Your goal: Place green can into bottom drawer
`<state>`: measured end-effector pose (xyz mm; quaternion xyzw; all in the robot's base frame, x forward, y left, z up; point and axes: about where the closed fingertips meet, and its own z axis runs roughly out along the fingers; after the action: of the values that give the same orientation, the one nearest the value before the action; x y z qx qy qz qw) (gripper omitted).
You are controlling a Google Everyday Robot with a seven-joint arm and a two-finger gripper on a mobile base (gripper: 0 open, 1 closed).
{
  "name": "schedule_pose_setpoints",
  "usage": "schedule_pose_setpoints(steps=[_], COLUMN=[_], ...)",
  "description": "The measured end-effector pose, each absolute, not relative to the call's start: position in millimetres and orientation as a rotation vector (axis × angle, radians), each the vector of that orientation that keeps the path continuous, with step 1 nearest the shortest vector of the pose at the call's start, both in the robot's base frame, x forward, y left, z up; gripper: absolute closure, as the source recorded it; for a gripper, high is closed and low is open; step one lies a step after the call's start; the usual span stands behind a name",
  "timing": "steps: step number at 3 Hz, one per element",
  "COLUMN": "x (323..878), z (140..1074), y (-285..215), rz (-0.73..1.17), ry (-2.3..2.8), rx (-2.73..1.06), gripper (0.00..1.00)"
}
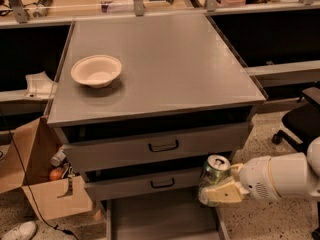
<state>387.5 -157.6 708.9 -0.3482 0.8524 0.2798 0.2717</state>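
The gripper (218, 188) reaches in from the right, just below the front right corner of the bench (170, 59). Its cream fingers are closed around the green can (214, 170), held upright with the silver top showing. The can hangs above the right side of the pulled-out bottom drawer (160, 216). A cream bowl (96, 70) sits near the bench's left edge.

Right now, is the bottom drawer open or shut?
Open: the bottom drawer juts out beneath the upper drawers. The gripper holds the green can above its right side.
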Motion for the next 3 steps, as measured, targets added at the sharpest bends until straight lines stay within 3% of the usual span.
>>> schedule_pose_setpoints(steps=[3], x=[356], z=[658], y=[-126], rz=[0.713], ry=[2.385], rx=[-0.853], gripper=[1.0])
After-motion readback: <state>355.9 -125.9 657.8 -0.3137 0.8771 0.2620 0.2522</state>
